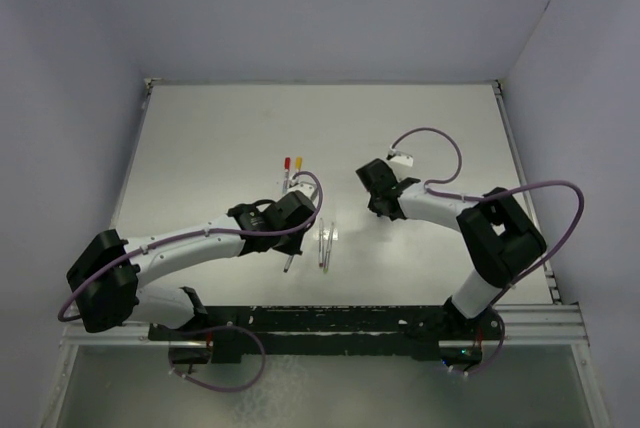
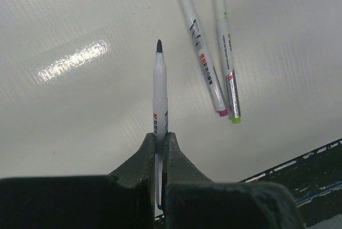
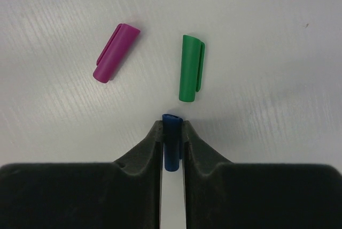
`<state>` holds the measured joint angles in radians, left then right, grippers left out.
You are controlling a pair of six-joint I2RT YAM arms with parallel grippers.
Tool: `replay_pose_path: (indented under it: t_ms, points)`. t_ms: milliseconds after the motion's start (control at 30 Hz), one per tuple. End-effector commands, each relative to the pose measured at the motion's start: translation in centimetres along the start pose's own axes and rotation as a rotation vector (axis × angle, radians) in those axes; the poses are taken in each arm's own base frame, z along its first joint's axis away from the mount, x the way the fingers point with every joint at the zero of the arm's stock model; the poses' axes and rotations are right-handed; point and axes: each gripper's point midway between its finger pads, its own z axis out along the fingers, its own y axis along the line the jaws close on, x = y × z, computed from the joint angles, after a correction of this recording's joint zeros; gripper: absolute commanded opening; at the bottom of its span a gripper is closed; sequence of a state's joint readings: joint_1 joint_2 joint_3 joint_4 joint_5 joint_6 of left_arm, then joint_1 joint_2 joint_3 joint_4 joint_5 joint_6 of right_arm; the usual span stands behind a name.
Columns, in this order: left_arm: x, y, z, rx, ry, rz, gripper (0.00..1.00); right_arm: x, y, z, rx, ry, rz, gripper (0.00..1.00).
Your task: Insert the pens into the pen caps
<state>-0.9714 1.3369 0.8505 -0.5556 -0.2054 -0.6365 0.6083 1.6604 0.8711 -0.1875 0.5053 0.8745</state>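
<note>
Left hand (image 2: 159, 139): closed on dark-tipped pen (image 2: 159, 87), tip pointing away.
Loose pens: magenta-tipped pen (image 2: 200, 52) and green-tipped pen (image 2: 225, 47), side by side on tabletop (image 2: 80, 106), beyond.
Right hand (image 3: 172, 132): clamped on blue cap (image 3: 171, 123).
Loose caps: magenta cap (image 3: 116, 52), green cap (image 3: 191, 68), apart, on tabletop just beyond.
</note>
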Motion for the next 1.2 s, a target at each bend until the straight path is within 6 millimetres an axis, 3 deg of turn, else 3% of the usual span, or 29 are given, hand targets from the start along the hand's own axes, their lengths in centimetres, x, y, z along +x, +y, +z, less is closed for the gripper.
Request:
replay_pose_path:
  t_ms: [0, 267, 433, 567, 867, 1167]
  points:
    - [-0.6, -0.3, -0.3, 0.006, -0.03, -0.016, 0.0, 3.8, -2.5, 0.1, 0.066, 0.124, -0.027, 0.05]
    - [-0.8, -0.6, -0.1, 0.023, -0.035, 0.0, 0.0, 2.2, -1.9, -1.1, 0.012, 0.085, -0.028, 0.0]
    - [-1.5, -1.4, -0.1, 0.058, -0.055, 0.013, 0.0, -1.1, 0.3, -3.6, -0.139, -0.018, -0.027, 0.0]
    - [-2.7, -2.6, -0.1, 0.114, -0.1, 0.018, 0.0, -4.8, 2.2, -7.4, -0.321, -0.151, -0.007, 0.0]
    - [-6.0, -8.5, -1.1, 0.423, -0.263, 0.044, 0.0, -9.2, 3.0, -14.7, -0.606, -0.402, 0.033, 0.0]
    - [-8.8, -13.3, -4.2, 0.734, -0.449, 0.031, 0.0, -10.5, 3.7, -19.5, -0.878, -0.629, 0.07, 0.0]
